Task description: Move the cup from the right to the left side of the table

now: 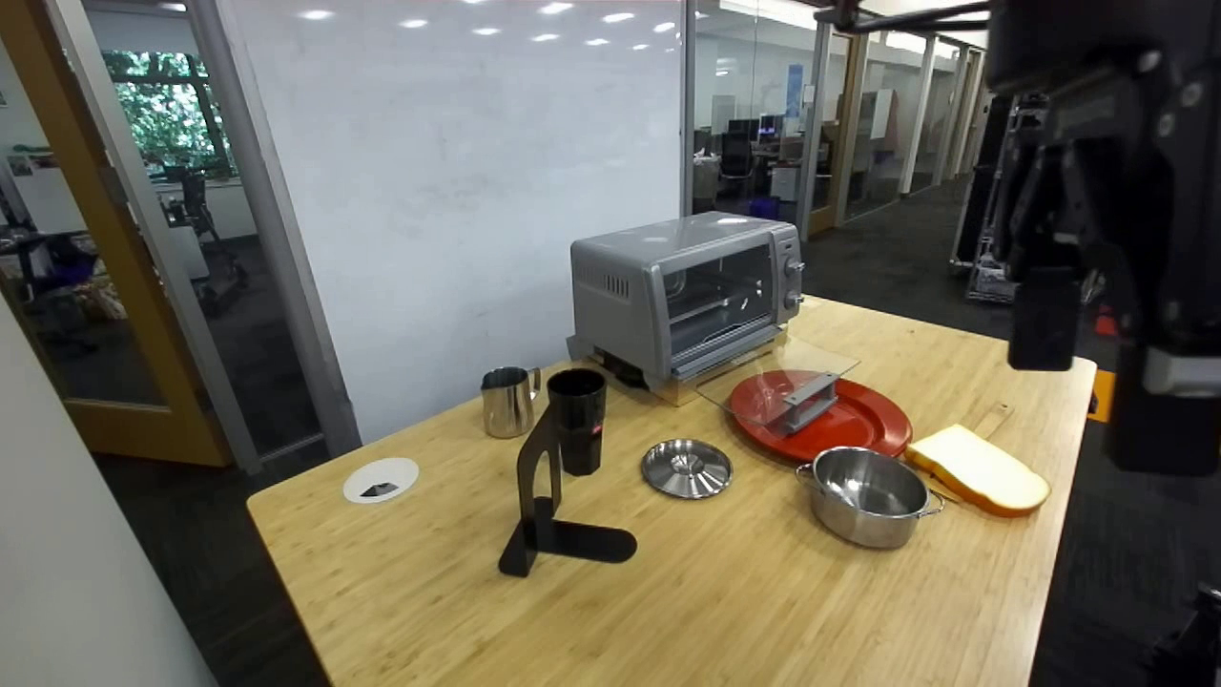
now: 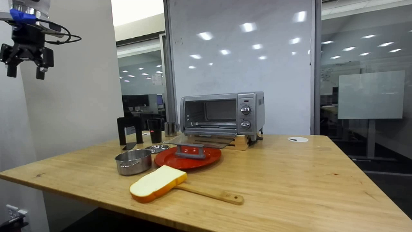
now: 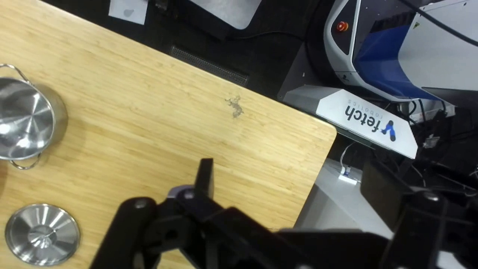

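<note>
Upright on the light wood table (image 1: 763,611) stands the tall black cup (image 1: 582,415), partly behind a black bookend in an exterior view. From the opposite side, the same cup (image 2: 155,131) shows between the bookend and a small steel cup. My gripper (image 2: 25,73) hangs high above the table surface, well apart from the cup, its fingers spread with nothing between them. The wrist view looks down past the open gripper (image 3: 291,185) onto a table corner; the cup is out of that view.
Close to the cup are the black bookend (image 1: 534,496), the small steel cup (image 1: 507,403) and a steel lid (image 1: 687,468). A toaster oven (image 2: 222,112), its glass door down over a red plate (image 2: 206,161), stands behind a pot (image 2: 133,162), bread (image 2: 157,182) and a wooden-handled utensil (image 2: 212,193).
</note>
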{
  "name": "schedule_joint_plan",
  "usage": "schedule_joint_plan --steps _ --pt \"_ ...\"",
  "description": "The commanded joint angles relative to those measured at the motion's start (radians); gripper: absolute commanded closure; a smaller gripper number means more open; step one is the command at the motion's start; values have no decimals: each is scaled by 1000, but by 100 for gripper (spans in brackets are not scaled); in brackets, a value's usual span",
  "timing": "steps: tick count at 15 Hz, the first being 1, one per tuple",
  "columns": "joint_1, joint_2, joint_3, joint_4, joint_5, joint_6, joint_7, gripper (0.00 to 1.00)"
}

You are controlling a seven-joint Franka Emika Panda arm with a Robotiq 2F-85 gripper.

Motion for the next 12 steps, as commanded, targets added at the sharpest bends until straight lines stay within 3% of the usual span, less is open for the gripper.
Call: schedule_joint_plan --steps 1,3,4,12 --pt "-38 -147 7 -161 62 75 29 0" --pt "-46 -181 6 -193 77 93 43 0" --pt "-45 -123 18 -125 52 45 31 0" --pt "-59 -187 3 -186 60 63 41 0"
